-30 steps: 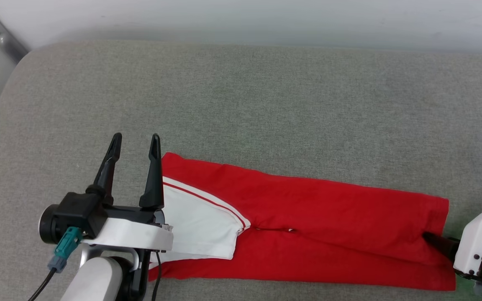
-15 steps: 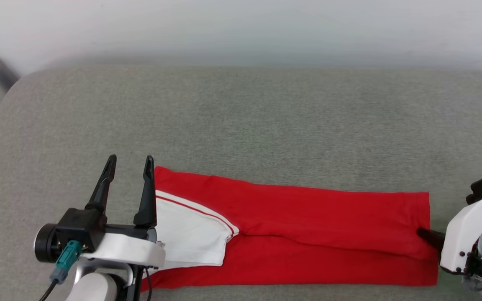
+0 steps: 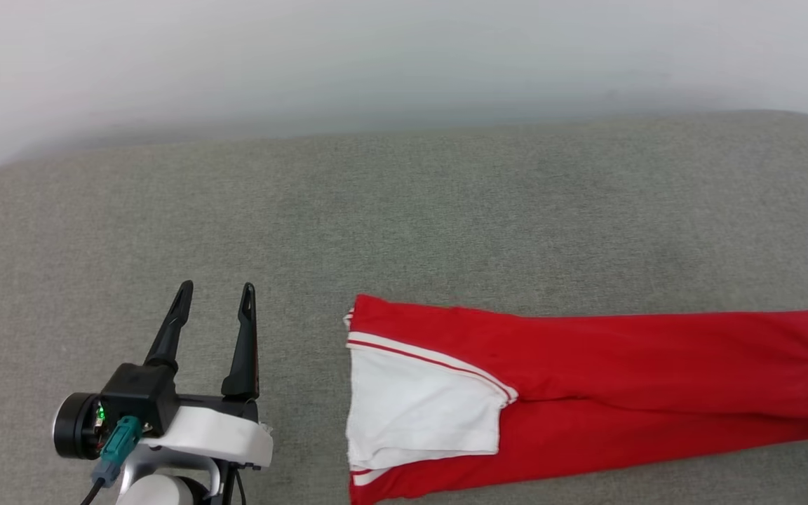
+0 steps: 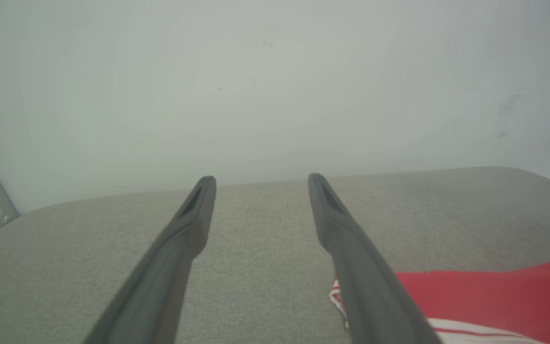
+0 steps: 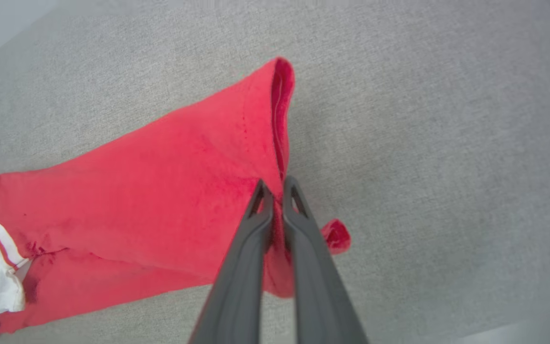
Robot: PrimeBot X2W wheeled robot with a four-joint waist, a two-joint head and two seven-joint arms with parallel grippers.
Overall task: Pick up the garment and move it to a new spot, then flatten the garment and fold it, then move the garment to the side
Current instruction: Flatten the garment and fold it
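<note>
Right, my left claw sits at the lower left of the head view. Its pale forearm comes up from the bottom edge and its 2 dark fingers point away from me toward the wall. The jaws stand wide with nothing between them. From the left wrist view the fingers are well above the gray cushion; they do not touch it. This claw is clear of the garment, which lies to its right with bare cushion between.

My right claw is pinched narrow on the garment's red hem end, with cloth caught between the 2 fingers. The hem edge runs up from the fingertips, and 1 small red corner pokes out beside the right finger. In the head view I get just its dark tip at the right edge.

The garment is folded into 1 long red band on the near part of the cushion. Its long axis runs across my view, left to right. The white sleeve and striped trim mark the left end, and the hem end points right, where the band narrows slightly.
</note>
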